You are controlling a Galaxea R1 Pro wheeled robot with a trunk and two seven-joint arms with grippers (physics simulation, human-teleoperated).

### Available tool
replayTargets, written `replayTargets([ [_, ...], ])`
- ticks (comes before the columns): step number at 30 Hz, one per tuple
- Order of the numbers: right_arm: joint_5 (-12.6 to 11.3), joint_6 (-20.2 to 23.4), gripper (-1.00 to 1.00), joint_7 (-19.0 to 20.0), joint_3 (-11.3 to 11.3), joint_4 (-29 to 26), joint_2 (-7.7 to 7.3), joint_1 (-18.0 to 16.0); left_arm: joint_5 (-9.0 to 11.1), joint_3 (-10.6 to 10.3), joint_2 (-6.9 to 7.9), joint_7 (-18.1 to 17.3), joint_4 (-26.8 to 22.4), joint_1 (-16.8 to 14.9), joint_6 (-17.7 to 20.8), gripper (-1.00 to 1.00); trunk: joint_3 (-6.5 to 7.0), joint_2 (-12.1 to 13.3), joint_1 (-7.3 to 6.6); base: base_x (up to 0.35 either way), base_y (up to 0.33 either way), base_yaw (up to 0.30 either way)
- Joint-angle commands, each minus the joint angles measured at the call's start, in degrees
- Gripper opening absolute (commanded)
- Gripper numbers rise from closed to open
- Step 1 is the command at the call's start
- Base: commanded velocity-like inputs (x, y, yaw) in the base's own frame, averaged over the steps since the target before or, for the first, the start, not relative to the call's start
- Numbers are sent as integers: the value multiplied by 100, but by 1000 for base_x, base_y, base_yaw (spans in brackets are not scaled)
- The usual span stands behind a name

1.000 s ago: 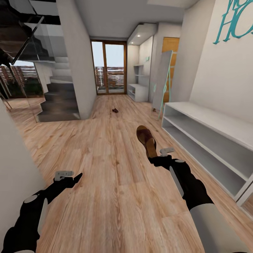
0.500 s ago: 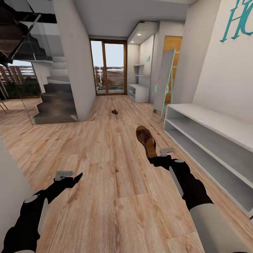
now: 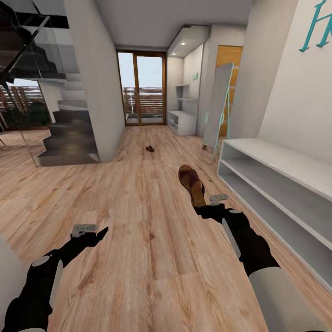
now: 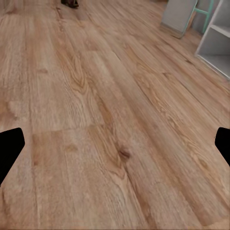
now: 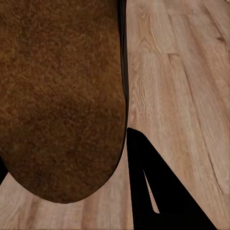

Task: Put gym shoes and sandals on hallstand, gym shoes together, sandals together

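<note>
- Sandal (image 3: 192,184) sticks out forward of the right gripper (image 3: 206,208), whose jaws are clamped on its heel end; the toe end hangs clear above the corridor floor (image 3: 138,258), and the right wrist view shows its brown sole (image 5: 57,96) against one dark finger (image 5: 158,191).
- Left gripper (image 3: 92,233) hangs low over bare planks with nothing between its jaws, which stand apart; in the left wrist view a dark fingertip (image 4: 9,148) shows at each side of the frame.
- Handling, as a judgement: the sandal looks light, thin and somewhat flexible, so a pinch at one end probably lets the far end droop or swing. A hold nearer mid-sole, across the footbed edges and clear of the thong strap, would likely be steadier.
- Hallstand (image 3: 276,159) runs along the wall, off to the outer side of the right jaws, with a flat top and two open shelves. Its front edges and the end panel nearest the mirror (image 3: 216,106) are what the sandal's toe could catch on.
- Open room: wide floor lies ahead of and between both grippers. A small dark object (image 3: 150,148) lies far ahead of the jaws, too small to identify.
</note>
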Motion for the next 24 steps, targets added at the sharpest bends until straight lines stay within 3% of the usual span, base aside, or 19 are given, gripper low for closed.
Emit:
replayTargets([
  [1,-23,35,-100,-10,9,-8,-5,-4,-35,12,-3,-42,-8,-5,28,100,-6,-2,2,348,0,0],
  [24,-23,35,-100,-10,4,-7,-4,-4,-35,14,-3,-42,-8,-5,28,100,11,-2,2,348,0,27],
])
